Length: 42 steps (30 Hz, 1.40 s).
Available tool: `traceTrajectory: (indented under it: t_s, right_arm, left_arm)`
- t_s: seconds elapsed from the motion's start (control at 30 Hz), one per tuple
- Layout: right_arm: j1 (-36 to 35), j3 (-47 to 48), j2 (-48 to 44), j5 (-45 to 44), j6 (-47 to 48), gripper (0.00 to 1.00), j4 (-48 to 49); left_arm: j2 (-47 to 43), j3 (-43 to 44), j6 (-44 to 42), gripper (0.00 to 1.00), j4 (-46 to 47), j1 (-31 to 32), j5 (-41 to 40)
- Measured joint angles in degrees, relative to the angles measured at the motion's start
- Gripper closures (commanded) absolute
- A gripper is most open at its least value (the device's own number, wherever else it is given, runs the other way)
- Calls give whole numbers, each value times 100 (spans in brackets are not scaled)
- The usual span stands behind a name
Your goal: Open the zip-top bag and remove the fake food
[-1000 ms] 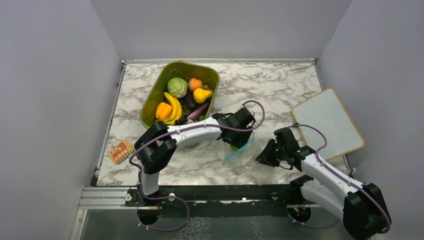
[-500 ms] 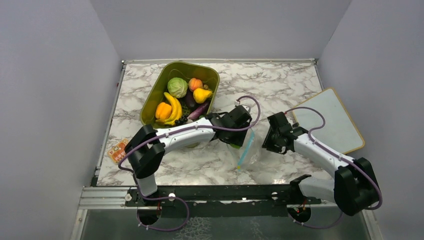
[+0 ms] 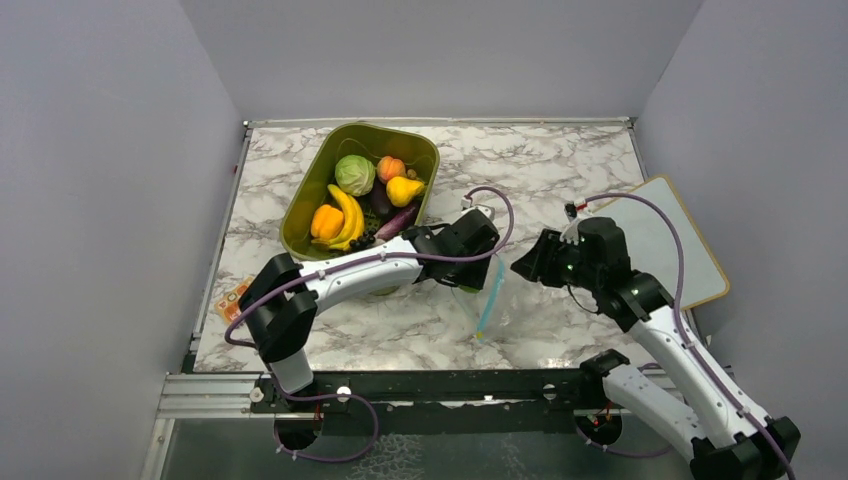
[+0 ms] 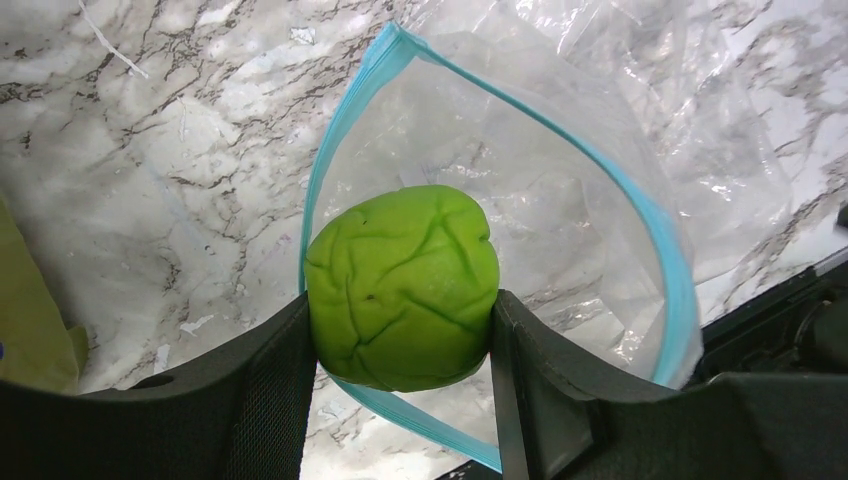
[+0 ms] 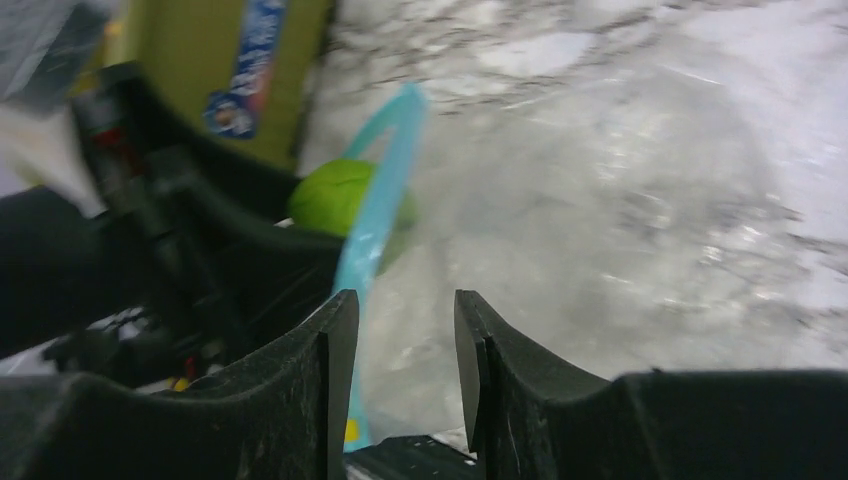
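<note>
Top view, bag: the zip-top bag (image 3: 488, 298) lies on the desk (image 3: 560, 170), its mouth under the left gripper (image 3: 468, 272); the right gripper (image 3: 524, 266) hangs beside it, apart.
Left wrist, grip: jaws closed on a light green round piece (image 4: 400, 285) at the bag's open teal mouth.
Right wrist, grip: jaws slightly parted, empty.
Risk: with nothing holding it, the bag may lift along with the piece.
Change: the right arm has risen and backed off since half a second ago.

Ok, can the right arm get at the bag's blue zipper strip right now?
Probably yes: the right gripper hangs open just short of the zipper strip, nothing between them, though the left gripper crowds its far side.
</note>
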<state>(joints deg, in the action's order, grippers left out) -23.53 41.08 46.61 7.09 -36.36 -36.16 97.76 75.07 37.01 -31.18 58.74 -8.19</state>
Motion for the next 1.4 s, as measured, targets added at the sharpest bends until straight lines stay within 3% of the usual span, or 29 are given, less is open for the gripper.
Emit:
traceTrajectory:
  t_s: [0.13, 0.3, 0.37, 0.47, 0.8, 0.9, 1.2, 1.4]
  right_arm:
    - [0, -111, -262, 1139, -83, 55, 494]
    - [-2, -120, 374, 1932, -28, 53, 793]
    - [-2, -116, 664, 1912, 83, 57, 713]
    - [-2, -94, 968, 1709, 280, 71, 540]
    - [-2, -92, 1156, 1270, 566, 72, 232]
    - [-2, -164, 988, 1274, 560, 72, 280]
    - [-2, -481, 920, 1290, 505, 72, 293]
    - [-2, -481, 798, 1314, 505, 71, 293]
  left_arm:
    - [-107, 0, 61, 99, 66, 0, -24]
    - [-166, 0, 85, 99, 114, 0, -26]
    - [-186, 0, 94, 98, 116, 0, -26]
    - [-243, -35, 107, 99, 116, 0, -42]
    - [-1521, -372, 87, 100, 76, -118, -1027]
    - [-1985, -361, -22, 100, 85, -385, -1246]
    - [-2553, -581, -160, 96, 109, -2100, -1274]
    - [-2527, -1379, -92, 86, 33, -2863, -647]
